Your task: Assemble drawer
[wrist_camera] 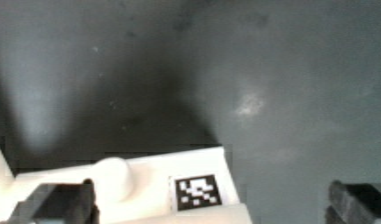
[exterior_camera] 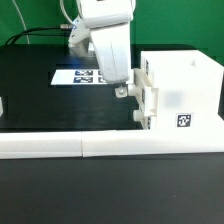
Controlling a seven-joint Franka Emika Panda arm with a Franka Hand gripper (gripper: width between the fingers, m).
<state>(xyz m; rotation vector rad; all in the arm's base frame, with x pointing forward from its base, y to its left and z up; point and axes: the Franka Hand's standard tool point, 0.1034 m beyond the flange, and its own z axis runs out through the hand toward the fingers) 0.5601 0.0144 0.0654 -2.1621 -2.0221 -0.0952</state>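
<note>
I see the gripper (exterior_camera: 122,90) hanging spread and empty just off the drawer casing (exterior_camera: 185,88) at the black table's three o'clock. A knobbed tray (wrist_camera: 142,185) sits toward seven o'clock of my fingers, probably half-seated in the casing.

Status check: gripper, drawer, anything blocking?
Gripper open, empty, beside the casing. Tray partly out of casing front, knob visible. Border bars ahead; nothing blocking.

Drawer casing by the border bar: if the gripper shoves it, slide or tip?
The casing looks like rigid, hollow plastic, so probably light. Its broad, flat base should slide on the smooth black table rather than tip. The gripper hangs near its trays.
</note>
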